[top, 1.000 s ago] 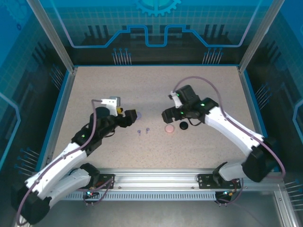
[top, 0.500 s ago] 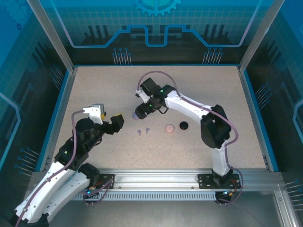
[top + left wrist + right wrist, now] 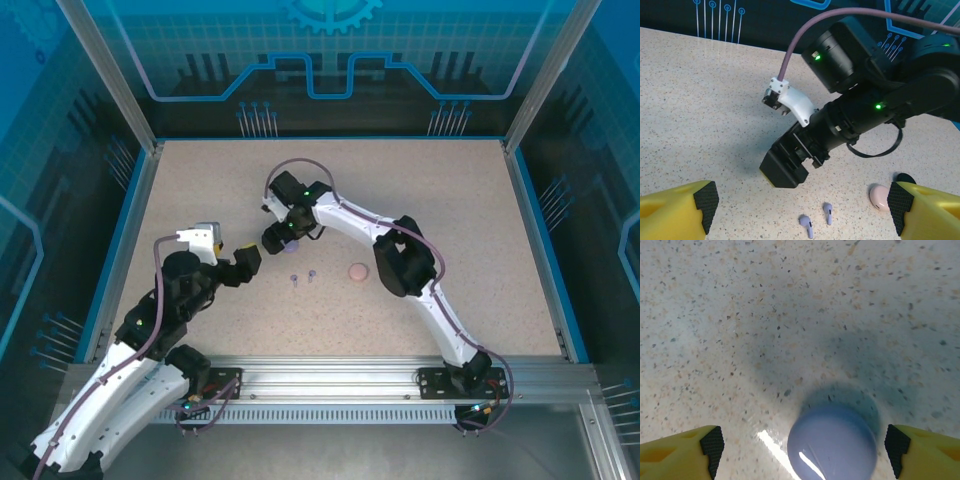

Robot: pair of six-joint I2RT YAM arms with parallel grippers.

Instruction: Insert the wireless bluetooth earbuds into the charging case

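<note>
Open speckled bench (image 3: pixel 450 190) is left along the left edge, across the far half and toward the right edge. The things are gathered near the middle. The left arm is folded up from the near-left corner, with the left gripper (image 3: pixel 801 206) held spread above the surface, nothing between its fingers. The right arm is stretched from the near edge to left of centre. The right gripper (image 3: pixel 803 446) is spread around a lilac round case (image 3: pixel 832 445), which neither finger touches. Two lilac earbuds (image 3: pixel 806 225) are laid just nearer, a pink case (image 3: pixel 880 196) to their right. The bench is enclosed by blue-lit clear walls (image 3: pixel 400 60).
</note>
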